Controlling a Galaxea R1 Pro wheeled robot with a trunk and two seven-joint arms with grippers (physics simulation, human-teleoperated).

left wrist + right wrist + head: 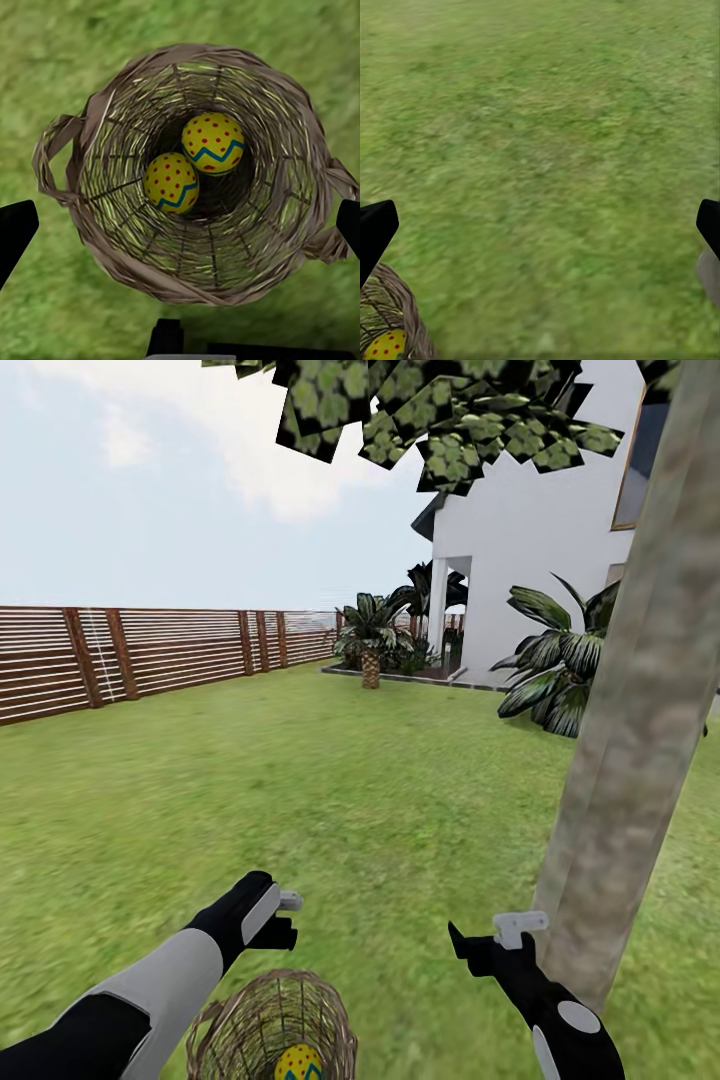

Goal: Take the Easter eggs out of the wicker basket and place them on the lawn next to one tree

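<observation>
Bright, even daylight; soft, blurry renders.

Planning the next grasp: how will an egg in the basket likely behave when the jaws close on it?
The Easter eggs look smooth and rounded, so one may slip from a pinch. They lie touching at the bottom of the wicker basket, so nudging one probably rolls it against the other. The deep open-weave walls should keep them in.

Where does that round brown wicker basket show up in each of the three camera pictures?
Head view: the round brown wicker basket sits at the bottom edge, below the left gripper.
Left wrist view: basket in the centre, seen from above, two yellow eggs inside.
Right wrist view: its rim in one corner.
Shared landmark: a yellow egg with red dots.
</observation>
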